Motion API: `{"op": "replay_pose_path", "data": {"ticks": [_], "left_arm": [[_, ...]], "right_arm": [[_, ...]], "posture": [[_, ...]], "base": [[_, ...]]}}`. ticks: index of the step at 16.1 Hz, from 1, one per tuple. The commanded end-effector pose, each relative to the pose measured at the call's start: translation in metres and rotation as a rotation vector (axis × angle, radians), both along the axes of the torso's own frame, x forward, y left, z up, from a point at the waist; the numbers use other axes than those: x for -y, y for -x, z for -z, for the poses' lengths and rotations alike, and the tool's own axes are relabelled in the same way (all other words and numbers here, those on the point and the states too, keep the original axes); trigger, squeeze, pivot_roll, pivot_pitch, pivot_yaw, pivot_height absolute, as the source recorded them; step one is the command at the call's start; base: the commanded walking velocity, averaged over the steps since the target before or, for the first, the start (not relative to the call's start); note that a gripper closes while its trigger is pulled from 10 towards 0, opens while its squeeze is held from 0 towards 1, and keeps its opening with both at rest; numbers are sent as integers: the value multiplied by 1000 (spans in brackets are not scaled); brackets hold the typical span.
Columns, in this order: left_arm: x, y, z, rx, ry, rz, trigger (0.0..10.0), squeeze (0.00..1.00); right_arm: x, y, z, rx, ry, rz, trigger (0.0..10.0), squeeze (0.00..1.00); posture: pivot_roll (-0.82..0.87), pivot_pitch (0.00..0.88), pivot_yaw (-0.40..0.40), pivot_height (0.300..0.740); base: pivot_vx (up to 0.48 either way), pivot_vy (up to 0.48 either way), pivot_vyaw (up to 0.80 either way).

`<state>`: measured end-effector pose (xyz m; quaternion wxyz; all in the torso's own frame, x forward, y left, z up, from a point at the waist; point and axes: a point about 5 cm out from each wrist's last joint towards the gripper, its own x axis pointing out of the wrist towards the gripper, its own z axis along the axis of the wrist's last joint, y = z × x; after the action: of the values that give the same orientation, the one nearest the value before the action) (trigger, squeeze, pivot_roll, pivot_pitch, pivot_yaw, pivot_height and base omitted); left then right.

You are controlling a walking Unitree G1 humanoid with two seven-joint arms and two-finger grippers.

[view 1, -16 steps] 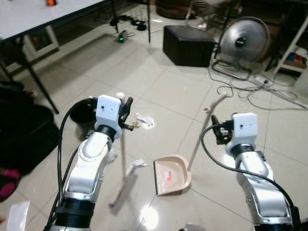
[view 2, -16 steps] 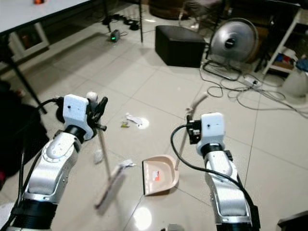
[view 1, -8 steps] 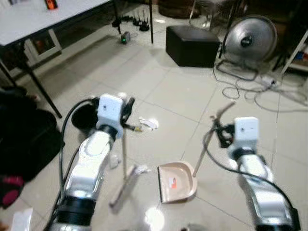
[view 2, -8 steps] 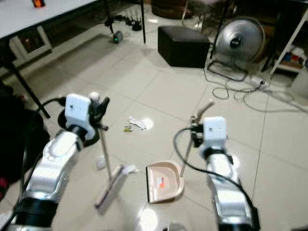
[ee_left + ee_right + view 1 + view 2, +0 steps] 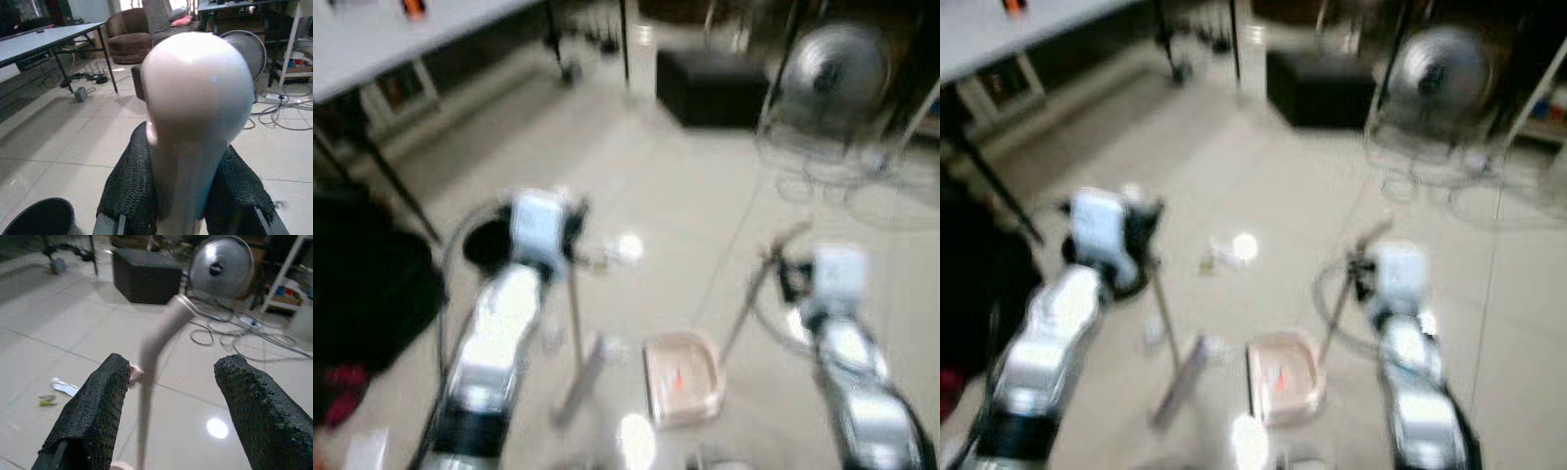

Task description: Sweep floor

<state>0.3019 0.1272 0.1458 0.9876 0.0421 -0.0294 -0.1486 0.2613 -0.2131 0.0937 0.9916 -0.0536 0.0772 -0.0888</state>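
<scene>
Two tools at work, head views blurred. Left tool [image 5: 188, 196] pinching the pale broom handle [image 5: 193, 122], broom head [image 5: 576, 387] low on the floor [image 5: 675, 196] at lower centre. Right tool [image 5: 171, 406] spread, dustpan handle [image 5: 154, 347] beyond the fingers [image 5: 93, 416]. Pink dustpan [image 5: 683, 380] just right of the broom. Paper scrap [image 5: 625, 250] at mid-frame.

open tile floor [image 5: 656, 186] lies ahead of you between both arms. the black box [image 5: 715, 86] and fan [image 5: 1435, 67] block the far side, loose cables [image 5: 230, 333] trail across the floor to your right, the bench [image 5: 401, 49] legs and a dark bag [image 5: 362, 284] crowd your left.
</scene>
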Motion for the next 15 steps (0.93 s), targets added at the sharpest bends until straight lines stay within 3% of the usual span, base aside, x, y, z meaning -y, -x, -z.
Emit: {"op": "replay_pose_path", "data": {"ticks": [1, 3, 4, 5, 12, 15], "left_arm": [[-7, 2, -4, 13, 14, -24, 10000, 0], [-10, -1, -6, 19, 16, -38, 10000, 0], [-10, -1, -8, 25, 17, -40, 10000, 0], [-10, 0, -11, 35, 19, -42, 10000, 0], [-19, 1, -16, 45, -15, -29, 10000, 0], [-26, 1, -21, 49, -26, -39, 10000, 0]], "right_arm": [[-3, -1, -2, 27, -28, -11, 10000, 0], [4, -3, 1, 35, -73, -8, 10000, 59], [10, -6, 2, 40, -73, -24, 10000, 1000], [20, -13, 1, 49, -69, -26, 10000, 1000], [37, -34, 5, 71, -89, -11, 10000, 1000], [47, -48, 7, 58, -147, -9, 10000, 1000]], "posture": [[-48, 95, 58, 740], [-44, 98, 55, 740], [-37, 100, 51, 740], [-12, 107, 50, 740], [30, 96, 73, 740], [57, 108, 79, 740]], "base": [[0, 0, 0], [0, 0, 0], [0, 0, 0], [0, 0, 0], [0, 0, 0], [0, 0, 0]]}}
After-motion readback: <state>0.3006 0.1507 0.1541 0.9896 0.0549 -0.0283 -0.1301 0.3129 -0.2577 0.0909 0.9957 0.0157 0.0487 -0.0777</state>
